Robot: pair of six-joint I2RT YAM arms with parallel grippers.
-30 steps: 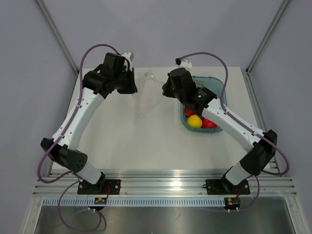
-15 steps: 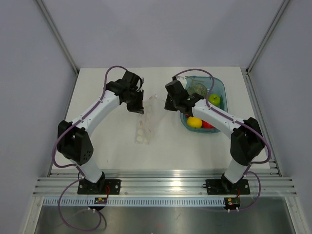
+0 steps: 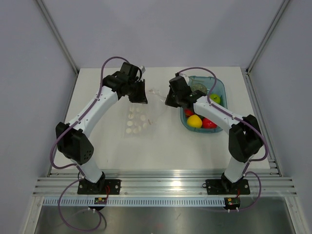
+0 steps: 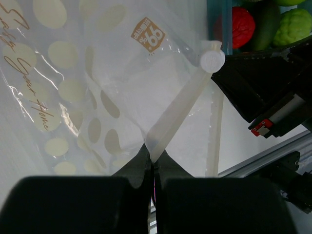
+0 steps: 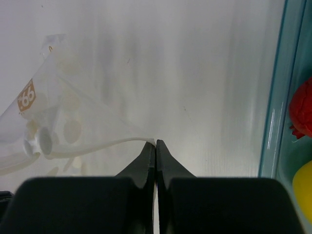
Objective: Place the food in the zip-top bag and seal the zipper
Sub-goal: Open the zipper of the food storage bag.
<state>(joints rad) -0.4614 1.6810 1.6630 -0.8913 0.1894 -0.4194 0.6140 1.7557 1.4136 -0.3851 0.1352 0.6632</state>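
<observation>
Your left end effector point(image 4: 153, 162) is clamped on the zipper point(image 4: 178, 107), your right end effector point(image 5: 155, 145) grips its other end, and the zip-top bag point(image 3: 139, 120) is strung between them.

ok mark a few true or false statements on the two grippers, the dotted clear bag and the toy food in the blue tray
1. The left gripper is shut on the thin clear zipper strip of the clear dotted zip-top bag. True.
2. The right gripper hangs open, holding nothing. False: it too is shut on the zipper strip.
3. The yellow toy piece is inside the bag. False: it lies in the translucent blue plastic tray.
4. The bag bears a brown sticker printed 99. True.
</observation>
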